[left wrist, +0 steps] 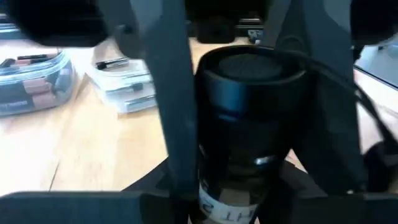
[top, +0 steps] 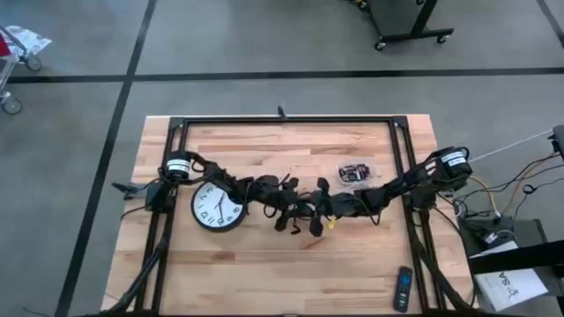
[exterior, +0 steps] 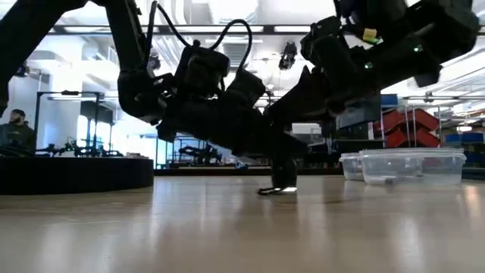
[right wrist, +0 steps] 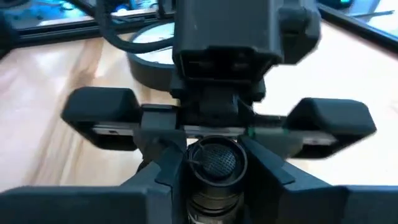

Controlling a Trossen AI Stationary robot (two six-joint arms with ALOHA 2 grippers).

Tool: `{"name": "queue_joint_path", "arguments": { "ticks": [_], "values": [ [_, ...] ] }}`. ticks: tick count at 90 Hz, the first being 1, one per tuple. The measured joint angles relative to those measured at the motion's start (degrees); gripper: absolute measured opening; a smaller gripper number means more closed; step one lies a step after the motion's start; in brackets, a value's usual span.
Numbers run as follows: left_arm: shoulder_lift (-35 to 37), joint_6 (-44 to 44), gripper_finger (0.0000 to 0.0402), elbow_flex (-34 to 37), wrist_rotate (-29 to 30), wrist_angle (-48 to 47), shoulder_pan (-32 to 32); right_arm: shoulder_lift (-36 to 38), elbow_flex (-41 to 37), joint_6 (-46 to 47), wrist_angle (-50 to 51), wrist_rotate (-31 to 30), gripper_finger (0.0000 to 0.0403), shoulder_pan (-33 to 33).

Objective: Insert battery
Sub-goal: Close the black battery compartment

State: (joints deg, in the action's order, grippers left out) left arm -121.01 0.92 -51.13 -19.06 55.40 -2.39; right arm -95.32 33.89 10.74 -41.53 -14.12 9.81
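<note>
Mid-bench, both grippers — left (top: pixel 295 214), right (top: pixel 324 209) — clamp a black cylindrical flashlight (right wrist: pixel 214 165), steadying it for battery insertion.

A black cylindrical flashlight (right wrist: pixel 214 167) is held upright on the bench near its centre, at 3 o'clock from the clock, its ribbed end cap on, a white label on its barrel.

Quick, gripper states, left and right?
Left gripper: closed on a black flashlight.
Right gripper: closed on the same flashlight's end, facing the left gripper above mid-table.
</note>
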Motion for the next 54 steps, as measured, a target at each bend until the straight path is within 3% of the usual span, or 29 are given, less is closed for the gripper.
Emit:
{"name": "queue_joint_path", "arguments": {
  "ticks": [21, 37, 54],
  "values": [
    [0.30, 0.05, 0.0092, 0.24, -2.59, -0.28, -0.11, 0.06, -0.17, -5.74, -0.98, 17.27, 0.0096, -6.11],
    [3.19, 2.55, 0.0092, 0.31, -3.13, -7.61, -0.70, 0.06, -0.17, -8.02, -1.56, 31.61, 0.0096, -11.29],
    [6.86, 6.49, 0.0092, 1.71, -4.26, -12.66, -1.39, 0.13, 0.60, -12.86, -1.42, 36.23, 0.0096, -14.68]
  ]
}}
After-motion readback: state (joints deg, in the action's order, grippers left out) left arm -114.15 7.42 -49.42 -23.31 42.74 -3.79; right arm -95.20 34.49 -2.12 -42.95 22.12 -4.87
